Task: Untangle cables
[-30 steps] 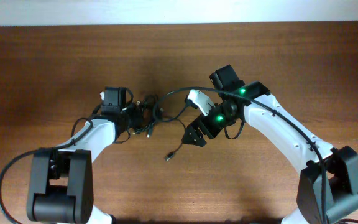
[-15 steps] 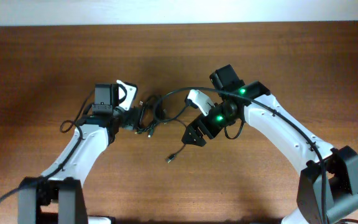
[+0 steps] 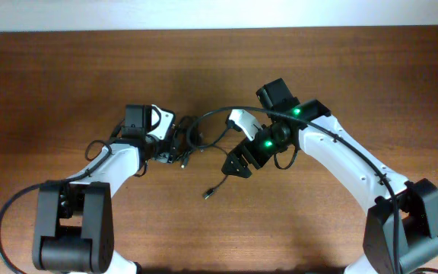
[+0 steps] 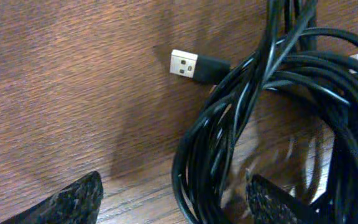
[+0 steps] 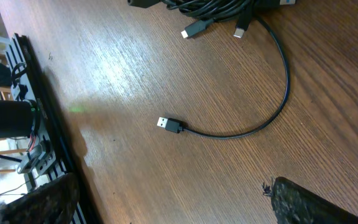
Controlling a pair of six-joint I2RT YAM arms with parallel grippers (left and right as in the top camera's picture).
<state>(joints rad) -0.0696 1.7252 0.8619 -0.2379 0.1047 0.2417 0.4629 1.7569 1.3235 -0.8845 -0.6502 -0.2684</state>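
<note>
My left end effector (image 4: pixel 176 202) is open, fingers (image 4: pixel 73 199) spread either side of the cables (image 4: pixel 263 68) — a tangled bundle on the counter (image 4: pixel 55 74) btw my 2 arms, w/ several USB plugs (image 4: pixel 191 64) poking out. My right end effector (image 5: pixel 176 205) is open too, empty, above a loose cord (image 5: pixel 288 78) trailing from the bundle. Risk as I see it: left closes on 3-4 strands at once, so a pull tightens the knot or drags the whole lot — nothing on the right anchors it

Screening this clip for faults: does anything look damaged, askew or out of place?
Nothing damaged or spilled. Only the expected mess: the cables sit knotted in one bundle, with one loose cord trailing away across the table.
</note>
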